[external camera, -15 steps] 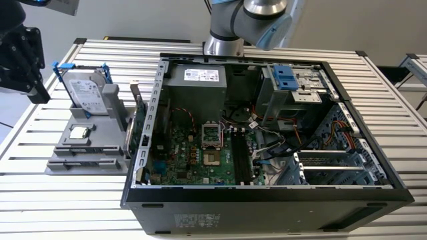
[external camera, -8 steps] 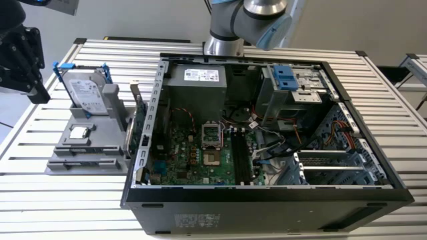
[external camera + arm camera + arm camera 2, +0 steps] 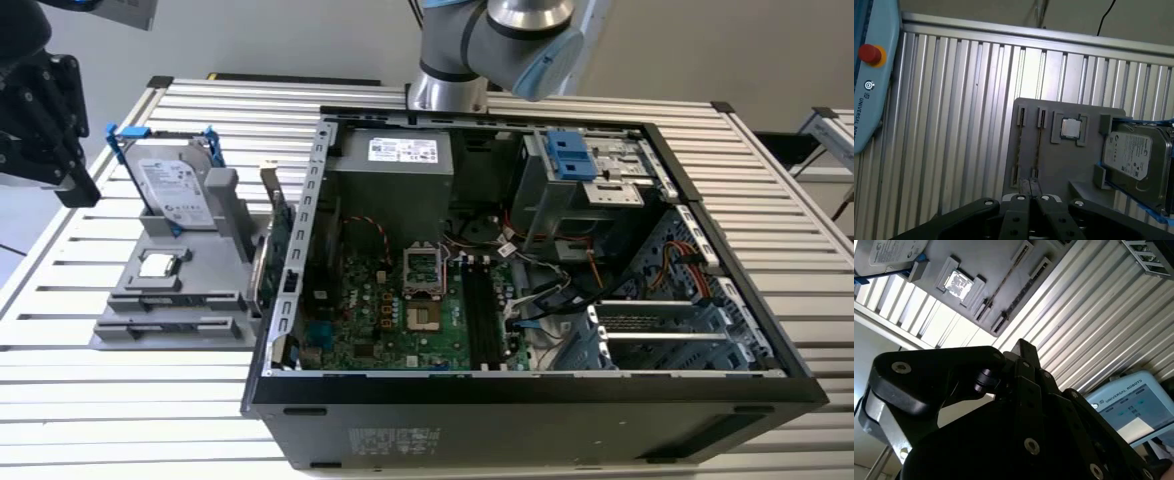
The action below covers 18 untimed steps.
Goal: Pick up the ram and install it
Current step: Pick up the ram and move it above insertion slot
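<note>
The ram [image 3: 1038,147] stands on edge in a slot of the grey holder [image 3: 1064,160], next to the square processor chip [image 3: 1070,128]. In the second wrist view the ram [image 3: 1005,281] shows as a thin strip in the same holder [image 3: 984,265]. My gripper [image 3: 1030,187] hangs above the holder's near end, apart from the ram, fingers together and nothing between them. In the exterior view the black gripper [image 3: 74,185] hovers high at the left edge, above the table beside the holder [image 3: 167,300]. The long dark memory slots [image 3: 481,300] lie on the motherboard inside the open computer case [image 3: 534,385].
A silver hard drive [image 3: 174,185] in a blue frame stands at the holder's back. A green card [image 3: 283,250] stands upright between holder and case. A teach pendant [image 3: 869,75] lies on the slatted table [image 3: 954,125]. The arm's base [image 3: 447,90] rises behind the case.
</note>
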### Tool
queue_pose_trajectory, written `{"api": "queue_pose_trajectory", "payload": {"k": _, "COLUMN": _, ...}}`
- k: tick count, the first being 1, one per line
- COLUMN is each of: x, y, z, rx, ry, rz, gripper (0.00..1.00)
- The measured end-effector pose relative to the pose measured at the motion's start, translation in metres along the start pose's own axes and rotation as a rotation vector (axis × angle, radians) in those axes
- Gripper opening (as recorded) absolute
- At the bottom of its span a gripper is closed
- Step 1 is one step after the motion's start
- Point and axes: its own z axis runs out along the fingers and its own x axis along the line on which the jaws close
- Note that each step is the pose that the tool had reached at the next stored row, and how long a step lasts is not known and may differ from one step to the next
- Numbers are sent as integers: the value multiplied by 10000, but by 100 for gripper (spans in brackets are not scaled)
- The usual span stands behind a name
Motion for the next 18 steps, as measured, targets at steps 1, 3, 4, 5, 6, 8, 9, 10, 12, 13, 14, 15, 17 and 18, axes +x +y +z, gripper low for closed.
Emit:
{"api": "queue_pose_trajectory", "payload": {"k": 1, "x": 0, "y": 0, "z": 0, "rx": 0, "ry": 0, "rz": -16, "gripper": 0}}
{"api": "queue_pose_trajectory", "payload": {"k": 3, "x": 0, "y": 0, "z": 0, "rx": 0, "ry": 2, "rz": -49, "gripper": 0}}
{"api": "queue_pose_trajectory", "payload": {"k": 4, "x": 0, "y": 0, "z": 0, "rx": 0, "ry": 2, "rz": -65, "gripper": 0}}
{"api": "queue_pose_trajectory", "payload": {"k": 5, "x": 0, "y": 0, "z": 0, "rx": -1, "ry": 3, "rz": -82, "gripper": 0}}
{"api": "queue_pose_trajectory", "payload": {"k": 6, "x": 0, "y": 0, "z": 0, "rx": 0, "ry": 3, "rz": -98, "gripper": 0}}
{"api": "queue_pose_trajectory", "payload": {"k": 8, "x": 0, "y": 0, "z": 0, "rx": 0, "ry": 4, "rz": -131, "gripper": 100}}
{"api": "queue_pose_trajectory", "payload": {"k": 9, "x": 0, "y": 0, "z": 0, "rx": 1, "ry": 4, "rz": -147, "gripper": 100}}
{"api": "queue_pose_trajectory", "payload": {"k": 10, "x": 0, "y": 0, "z": 0, "rx": 0, "ry": 5, "rz": -164, "gripper": 100}}
{"api": "queue_pose_trajectory", "payload": {"k": 12, "x": 0, "y": 0, "z": 0, "rx": 0, "ry": 6, "rz": -196, "gripper": 100}}
{"api": "queue_pose_trajectory", "payload": {"k": 13, "x": 0, "y": 0, "z": 0, "rx": 0, "ry": 7, "rz": -213, "gripper": 100}}
{"api": "queue_pose_trajectory", "payload": {"k": 14, "x": 0, "y": 0, "z": 0, "rx": 0, "ry": 8, "rz": -230, "gripper": 100}}
{"api": "queue_pose_trajectory", "payload": {"k": 15, "x": 0, "y": 0, "z": 0, "rx": 0, "ry": 8, "rz": -246, "gripper": 100}}
{"api": "queue_pose_trajectory", "payload": {"k": 17, "x": 0, "y": 0, "z": 0, "rx": 0, "ry": 8, "rz": -278, "gripper": 100}}
{"api": "queue_pose_trajectory", "payload": {"k": 18, "x": 0, "y": 0, "z": 0, "rx": 0, "ry": 9, "rz": -295, "gripper": 100}}
